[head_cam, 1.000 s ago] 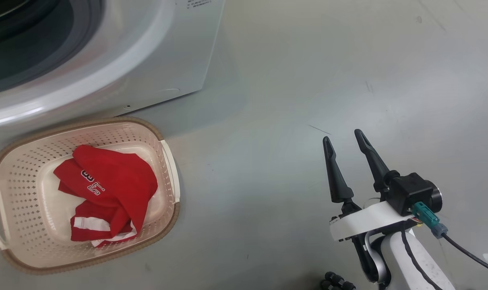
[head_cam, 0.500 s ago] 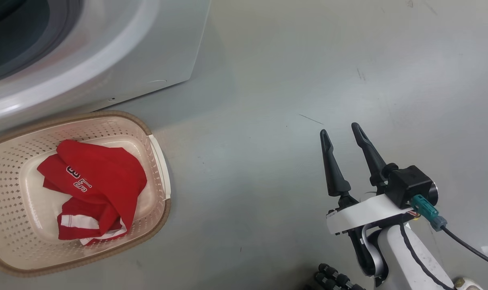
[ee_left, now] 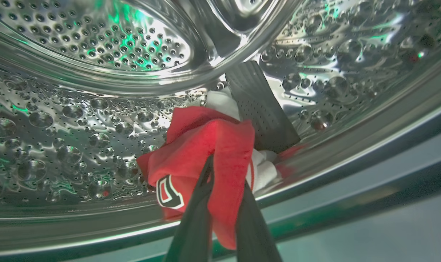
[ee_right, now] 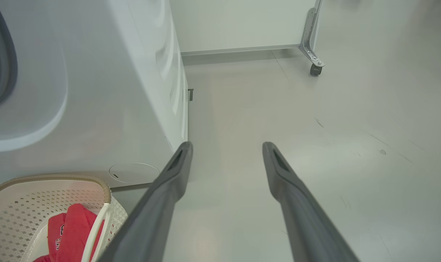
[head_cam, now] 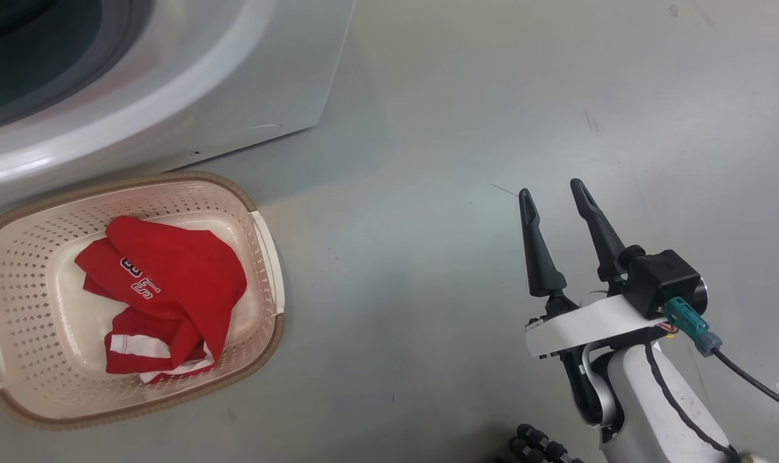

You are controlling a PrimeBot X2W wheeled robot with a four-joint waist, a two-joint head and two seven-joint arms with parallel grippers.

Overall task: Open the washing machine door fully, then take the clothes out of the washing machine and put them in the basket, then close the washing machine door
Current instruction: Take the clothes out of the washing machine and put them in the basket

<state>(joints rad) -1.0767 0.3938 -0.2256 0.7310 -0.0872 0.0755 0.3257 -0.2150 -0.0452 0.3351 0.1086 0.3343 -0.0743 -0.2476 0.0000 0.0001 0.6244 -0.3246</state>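
The washing machine [head_cam: 203, 96] takes the upper left of the head view, its white front and dark port cut by the frame edge; its perforated steel drum [ee_left: 78, 120] spans the left wrist view; grey floor [head_cam: 460, 128] lies to the right in the head view; the basket [head_cam: 264, 238] sits at lower left, just below the machine's front, with red clothes [head_cam: 184, 283] heaped inside; at the centre of the left wrist view a red garment [ee_left: 202, 145] lies low in the drum against a dark ribbed paddle [ee_left: 260, 109], and the left gripper [ee_left: 227, 171] is clamped on it; at lower right of the head view the right gripper [head_cam: 551, 188] hangs over the floor, its 2 fingers spread apart.
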